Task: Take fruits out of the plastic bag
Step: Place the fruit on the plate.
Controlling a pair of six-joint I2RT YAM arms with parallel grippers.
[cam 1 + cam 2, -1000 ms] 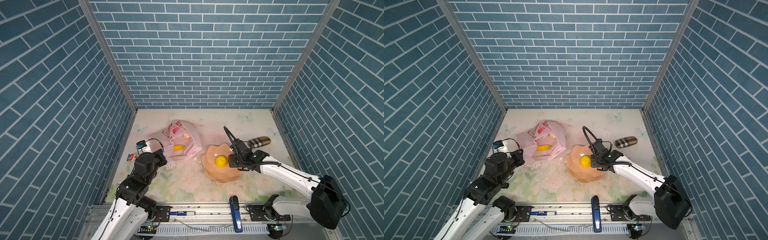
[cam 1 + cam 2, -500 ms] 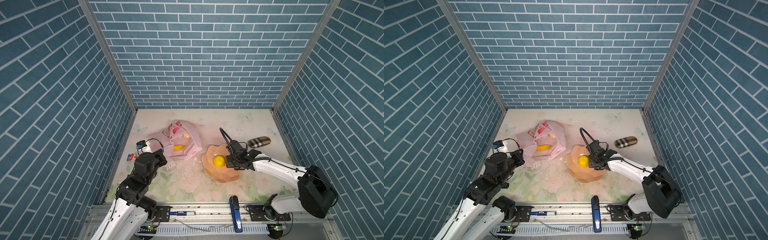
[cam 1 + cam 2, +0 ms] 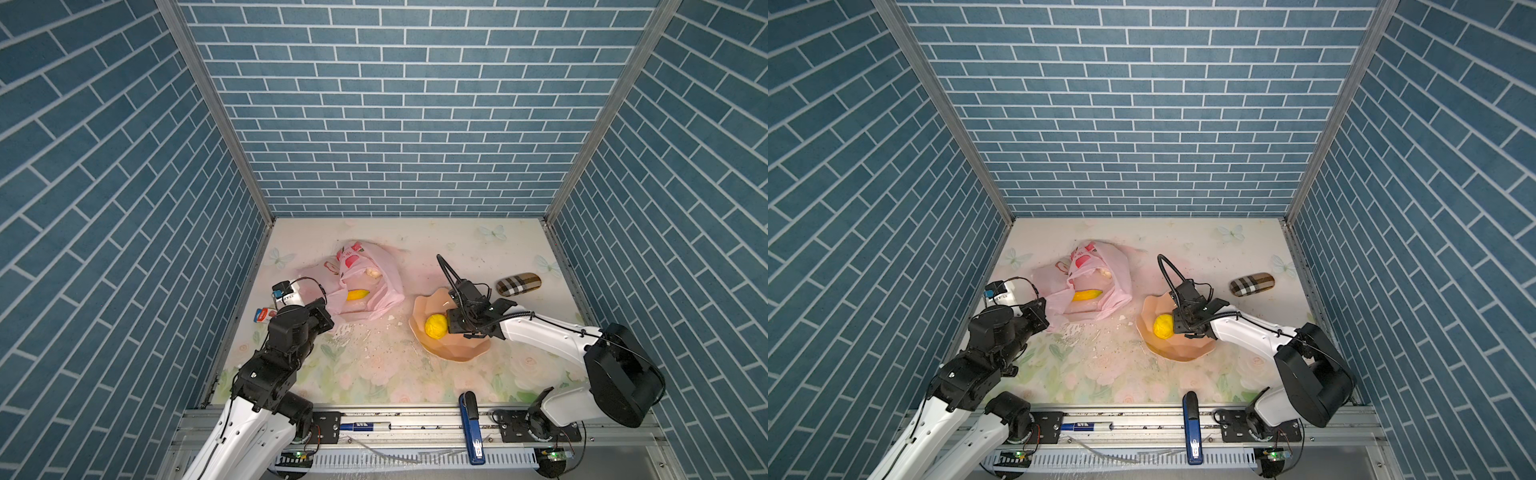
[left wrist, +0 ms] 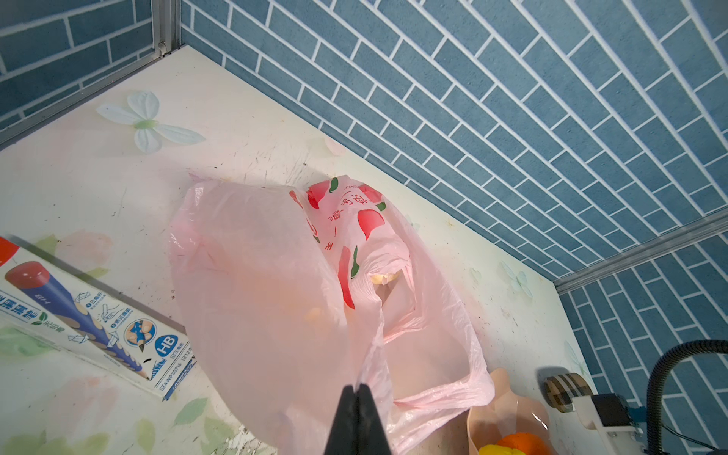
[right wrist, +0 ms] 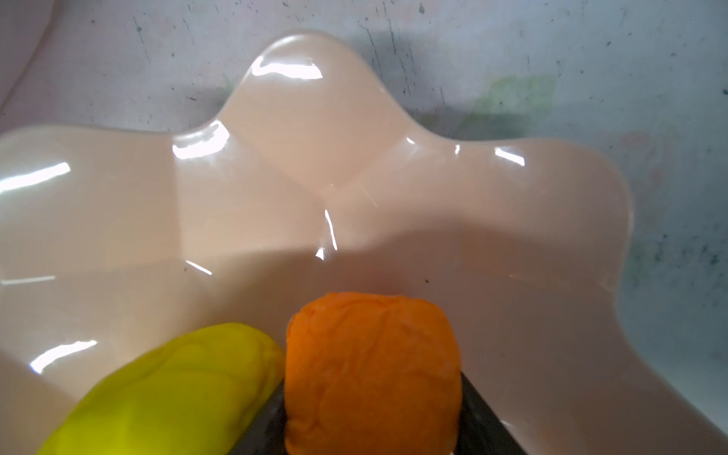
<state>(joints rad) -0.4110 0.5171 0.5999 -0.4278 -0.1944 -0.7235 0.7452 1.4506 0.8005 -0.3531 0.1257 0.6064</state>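
Note:
The pale-pink plastic bag [image 3: 365, 286] [image 3: 1096, 286] [image 4: 275, 295] lies crumpled at the left back of the table. A yellow banana [image 3: 357, 295] [image 3: 1086, 295] and a cream-white lump [image 4: 384, 278] show at its mouth. My left gripper [image 4: 357, 388] is shut on a fold of the bag's rim. My right gripper [image 5: 372, 413] is shut on a small orange [image 5: 372, 374] low inside the peach bowl [image 3: 457, 353] [image 5: 315, 157]. A yellow lemon [image 3: 435, 325] [image 5: 165, 394] rests in the bowl beside the orange.
A checked oblong case [image 3: 518, 284] lies behind the bowl on the right. A pencil box [image 4: 90, 327] lies by the left wall near my left wrist. White crumbs are scattered between bag and bowl. A blue tool [image 3: 471, 428] sits on the front rail.
My right gripper with the orange has shifted a little to the left within the bowl, and the right arm's elbow has swung left. The left arm and the bag have not moved.

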